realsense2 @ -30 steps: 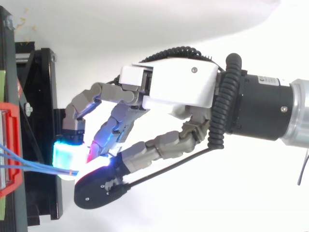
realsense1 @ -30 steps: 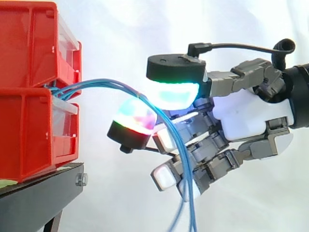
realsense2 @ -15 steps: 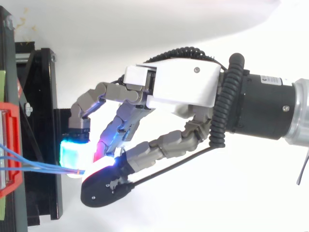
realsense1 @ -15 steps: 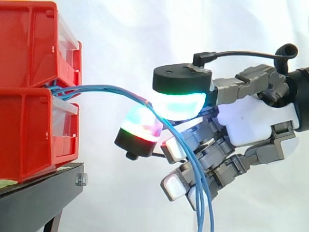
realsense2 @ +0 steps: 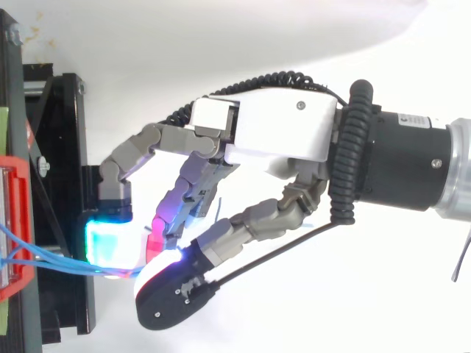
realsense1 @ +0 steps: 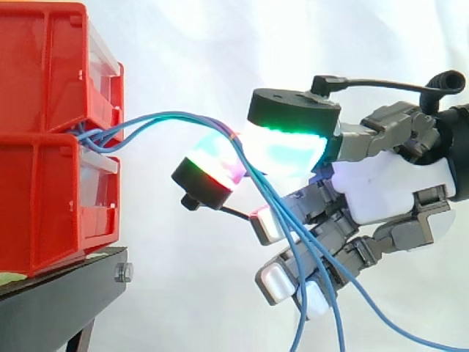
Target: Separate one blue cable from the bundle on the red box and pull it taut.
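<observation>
The hand (realsense1: 381, 183) comes in from the right and pinches the blue cables (realsense1: 176, 114) between two glowing fingertips (realsense1: 282, 150), with its other fingers curled below. The cables leave the gap between the stacked red bins (realsense1: 44, 169) on the black stand (realsense1: 66, 293) and arch over to the pinch. From there they hang loose across the curled fingers.

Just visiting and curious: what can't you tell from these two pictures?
Side view: how many blue cables the hand pinches; its glowing pads cover the contact.
Side view: the cables' lower ends, cut off by the bottom edge.
Both views: where the cables attach inside the red bins; bin walls and the top view's left edge hide it.
</observation>
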Robot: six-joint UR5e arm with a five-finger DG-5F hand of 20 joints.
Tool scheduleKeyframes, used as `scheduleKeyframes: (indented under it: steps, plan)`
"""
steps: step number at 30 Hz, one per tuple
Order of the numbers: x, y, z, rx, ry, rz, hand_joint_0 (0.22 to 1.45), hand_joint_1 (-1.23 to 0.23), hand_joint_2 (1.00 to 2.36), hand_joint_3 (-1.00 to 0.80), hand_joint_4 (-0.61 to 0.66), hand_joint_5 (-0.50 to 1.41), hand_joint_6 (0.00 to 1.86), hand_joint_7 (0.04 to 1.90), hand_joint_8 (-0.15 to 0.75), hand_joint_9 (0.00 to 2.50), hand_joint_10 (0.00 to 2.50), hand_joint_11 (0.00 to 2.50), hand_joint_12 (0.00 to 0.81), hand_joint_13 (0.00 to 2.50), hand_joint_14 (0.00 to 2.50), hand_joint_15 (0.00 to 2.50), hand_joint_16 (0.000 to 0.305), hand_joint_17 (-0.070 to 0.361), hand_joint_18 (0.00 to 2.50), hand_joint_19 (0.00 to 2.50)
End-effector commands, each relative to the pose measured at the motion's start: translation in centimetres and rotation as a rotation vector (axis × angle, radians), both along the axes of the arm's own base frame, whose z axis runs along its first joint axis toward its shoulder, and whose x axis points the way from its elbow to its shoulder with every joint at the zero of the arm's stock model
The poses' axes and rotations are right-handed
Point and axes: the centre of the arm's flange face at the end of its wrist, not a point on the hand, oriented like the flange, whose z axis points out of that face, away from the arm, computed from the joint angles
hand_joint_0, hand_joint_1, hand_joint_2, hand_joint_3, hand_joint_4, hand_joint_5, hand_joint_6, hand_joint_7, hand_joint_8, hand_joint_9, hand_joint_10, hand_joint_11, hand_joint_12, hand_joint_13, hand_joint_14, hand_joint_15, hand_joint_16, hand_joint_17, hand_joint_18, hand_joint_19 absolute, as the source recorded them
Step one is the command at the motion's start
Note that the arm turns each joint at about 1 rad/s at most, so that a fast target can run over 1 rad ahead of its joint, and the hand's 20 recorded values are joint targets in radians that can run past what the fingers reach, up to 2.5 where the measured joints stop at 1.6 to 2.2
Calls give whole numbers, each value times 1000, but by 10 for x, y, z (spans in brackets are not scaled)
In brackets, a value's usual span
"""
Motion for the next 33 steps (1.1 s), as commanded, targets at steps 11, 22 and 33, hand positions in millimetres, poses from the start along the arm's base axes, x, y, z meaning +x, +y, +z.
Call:
scheduleKeyframes:
  steps: [11, 22, 33]
  plan:
    - [-1, 1, -1, -3, 5, -2, 560, -666, 1008, -416, -154, -36, 886, 854, 119, 1198, 16, 458, 319, 887, 25, 628, 36, 82, 863, 593]
    - [-1, 1, -2, -1, 11, 3, 545, -598, 1006, -123, 7, -54, 877, 982, 231, 1157, 14, 474, 417, 914, 23, 618, 54, 123, 925, 507]
    - [-8, 1, -6, 0, 67, 16, 592, -737, 1002, -468, 28, -50, 913, 995, 143, 1171, 18, 526, 325, 862, 26, 643, 37, 84, 811, 588]
